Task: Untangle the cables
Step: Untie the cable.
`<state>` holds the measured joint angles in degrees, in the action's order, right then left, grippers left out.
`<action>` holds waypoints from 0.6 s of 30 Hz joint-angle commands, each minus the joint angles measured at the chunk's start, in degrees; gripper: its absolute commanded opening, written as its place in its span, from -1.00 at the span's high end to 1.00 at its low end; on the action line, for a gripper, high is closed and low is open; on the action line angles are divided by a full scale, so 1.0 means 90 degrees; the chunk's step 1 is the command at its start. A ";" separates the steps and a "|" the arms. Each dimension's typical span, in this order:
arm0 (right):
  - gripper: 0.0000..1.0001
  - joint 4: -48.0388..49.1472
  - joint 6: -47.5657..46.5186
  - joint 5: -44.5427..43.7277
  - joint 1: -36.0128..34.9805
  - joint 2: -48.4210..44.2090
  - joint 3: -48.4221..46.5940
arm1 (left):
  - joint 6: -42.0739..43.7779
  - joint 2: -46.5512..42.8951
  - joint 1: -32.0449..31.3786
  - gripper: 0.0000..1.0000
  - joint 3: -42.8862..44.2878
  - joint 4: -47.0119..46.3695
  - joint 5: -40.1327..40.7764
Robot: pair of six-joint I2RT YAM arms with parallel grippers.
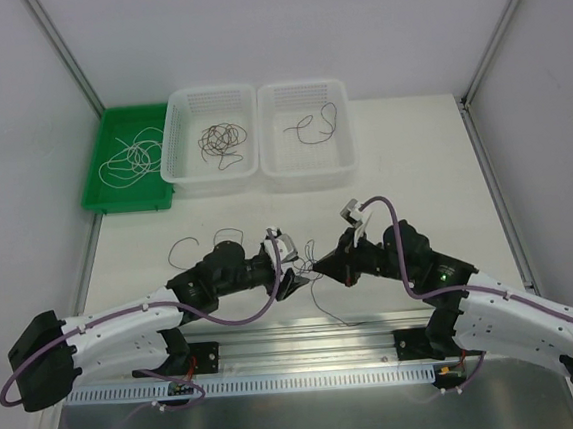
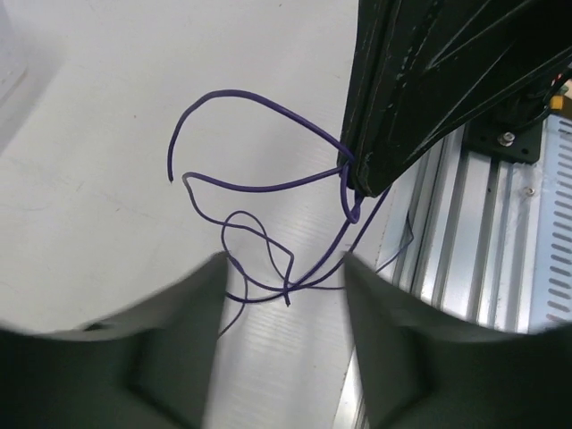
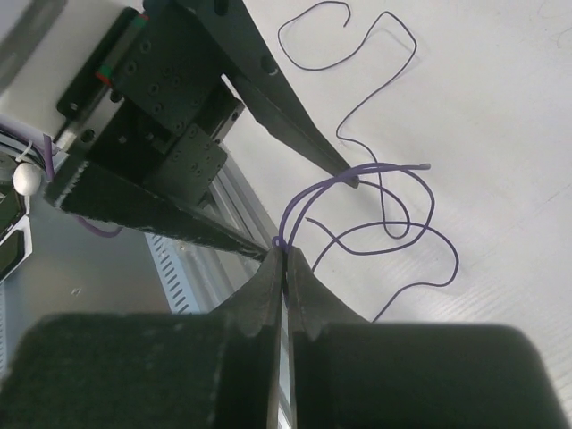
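The cables (image 3: 393,210) — thin purple strands in a loose knot — hang from the right gripper (image 3: 284,255), whose fingers are pressed together on them at one point. The loops spill onto the table (image 1: 413,163) just beyond the near rail (image 1: 277,336). The left gripper (image 2: 286,264) faces it with fingers apart and the pinched spot roughly between its tips, so it looks placed to take a strand. Which loop crosses which — one wire or two — I cannot tell.
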<state>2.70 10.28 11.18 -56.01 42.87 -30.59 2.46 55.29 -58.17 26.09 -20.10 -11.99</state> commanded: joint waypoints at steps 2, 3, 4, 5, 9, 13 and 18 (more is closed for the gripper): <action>0.99 0.0150 -0.0088 0.0174 0.0012 0.0060 -0.0380 | 0.0684 0.0175 -0.0089 0.45 0.0226 -0.0335 -0.0240; 0.98 0.0091 -0.0098 0.0145 0.0003 0.0061 -0.0400 | 0.0684 0.0175 -0.0108 0.66 0.0227 -0.0335 -0.0269; 0.95 0.0042 -0.0117 0.0096 0.0012 0.0061 -0.0400 | 0.0674 0.0175 -0.0118 0.84 0.0227 -0.0335 -0.0270; 0.92 -0.0016 -0.0117 -0.0020 0.0003 0.0061 -0.0429 | 0.0616 0.0146 -0.0128 1.00 0.0198 -0.0335 -0.0270; 0.57 -0.0435 -0.0244 -0.0295 0.0003 -0.0017 -0.0468 | 0.0430 -0.0078 -0.0128 1.00 0.0022 -0.0374 -0.0191; 0.39 -0.0661 -0.0322 -0.0383 0.0022 -0.0115 -0.0459 | 0.0206 -0.0264 -0.0128 1.00 -0.0154 -0.0472 -0.0055; 0.32 -0.0632 -0.0303 -0.0354 0.0022 -0.0115 -0.0332 | 0.0069 -0.0401 -0.0128 1.00 -0.0242 -0.0638 -0.0044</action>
<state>-3.55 8.29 8.75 -55.99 42.70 -32.21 4.40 53.04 -58.92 24.47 -21.91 -12.53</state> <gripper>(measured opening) 0.338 0.009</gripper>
